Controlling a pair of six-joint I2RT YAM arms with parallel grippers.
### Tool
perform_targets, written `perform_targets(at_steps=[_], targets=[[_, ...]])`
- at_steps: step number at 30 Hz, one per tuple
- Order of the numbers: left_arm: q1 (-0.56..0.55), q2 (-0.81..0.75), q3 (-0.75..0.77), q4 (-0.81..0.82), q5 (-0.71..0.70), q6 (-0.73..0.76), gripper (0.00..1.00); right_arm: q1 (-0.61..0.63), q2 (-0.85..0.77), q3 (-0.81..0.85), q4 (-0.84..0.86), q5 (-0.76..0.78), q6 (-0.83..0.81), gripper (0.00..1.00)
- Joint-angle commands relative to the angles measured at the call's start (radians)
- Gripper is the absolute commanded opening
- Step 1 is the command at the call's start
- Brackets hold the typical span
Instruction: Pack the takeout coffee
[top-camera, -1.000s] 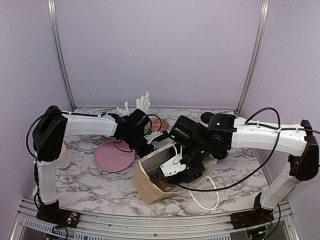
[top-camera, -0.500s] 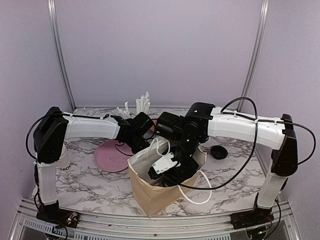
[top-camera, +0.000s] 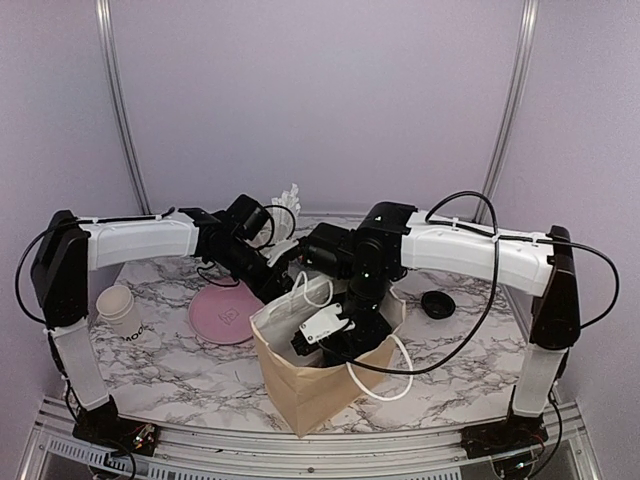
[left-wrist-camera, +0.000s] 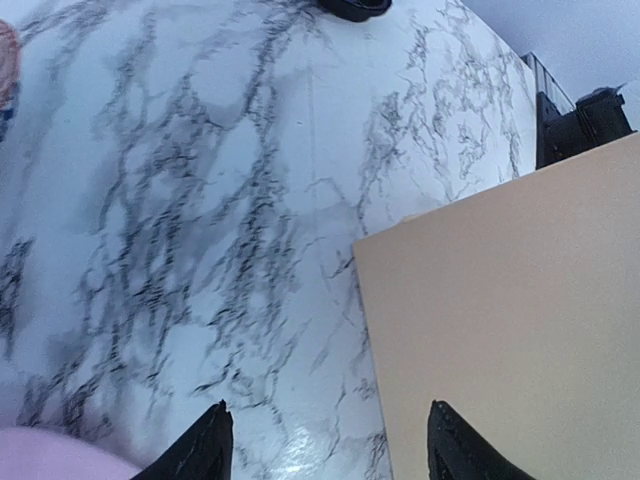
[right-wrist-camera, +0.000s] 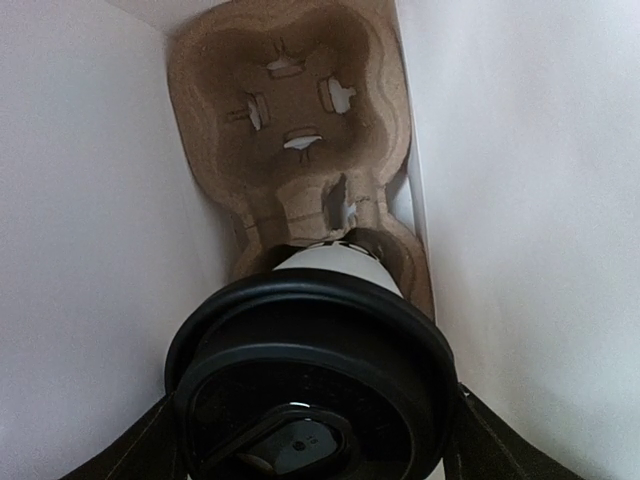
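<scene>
The takeout coffee (right-wrist-camera: 310, 370), a white cup under a black lid, fills the lower middle of the right wrist view. It is inside the brown paper bag (top-camera: 310, 385), its base at the near pocket of a pulp cup carrier (right-wrist-camera: 290, 90). The right gripper (right-wrist-camera: 318, 445) clasps it, one finger on each side of the lid. The left gripper (left-wrist-camera: 325, 445) is spread and grasps nothing, beside the bag's outer wall over the marble table (left-wrist-camera: 200, 200).

I see a pink plate (top-camera: 225, 318) on the marble table (top-camera: 180, 370), lidless white cups (top-camera: 120, 308) far left, straws (top-camera: 288, 200) at back, a loose black lid (top-camera: 438, 302) right. Brown paper bag (top-camera: 310, 390) stands up front, pulp carrier (right-wrist-camera: 290, 130) inside.
</scene>
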Motion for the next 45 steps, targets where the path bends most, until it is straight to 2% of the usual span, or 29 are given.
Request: perform_targets(at_steps=[1, 11, 18, 22, 24, 26, 31, 34, 38, 43, 45], targets=[[0.066, -0.11, -0.042, -0.055, -0.069, 0.024, 0.67, -0.003, 0.138, -0.015, -0.037, -0.052, -0.019, 0.41], [0.111, -0.233, -0.089, -0.065, -0.114, 0.024, 0.68, -0.036, 0.197, 0.001, -0.036, -0.07, -0.031, 0.43], [0.11, -0.317, -0.104, -0.067, -0.141, 0.009, 0.69, -0.035, 0.108, 0.058, -0.036, -0.073, 0.003, 0.69], [0.104, -0.41, -0.091, -0.067, -0.133, -0.003, 0.72, -0.029, 0.051, 0.096, -0.036, -0.078, 0.027, 0.82], [0.093, -0.466, -0.08, -0.068, -0.136, -0.007, 0.73, -0.022, 0.013, 0.105, -0.036, -0.074, 0.03, 0.94], [0.079, -0.51, -0.063, -0.074, -0.133, -0.009, 0.75, -0.016, -0.022, 0.113, -0.037, -0.066, 0.027, 0.98], [0.02, -0.573, -0.034, -0.079, -0.137, -0.022, 0.78, -0.008, -0.093, 0.118, -0.036, -0.033, 0.009, 0.99], [-0.051, -0.571, -0.021, -0.079, -0.169, -0.028, 0.79, -0.008, -0.116, 0.123, -0.036, -0.037, 0.009, 0.99], [-0.144, -0.508, 0.011, -0.079, -0.229, -0.028, 0.79, -0.009, -0.131, 0.136, -0.034, -0.055, 0.003, 0.99], [-0.208, -0.404, 0.056, -0.08, -0.298, -0.005, 0.79, -0.017, -0.138, 0.118, -0.034, -0.093, -0.001, 0.95], [-0.214, -0.371, 0.071, -0.082, -0.319, -0.005, 0.75, -0.018, -0.14, 0.1, -0.034, -0.09, -0.006, 0.92]])
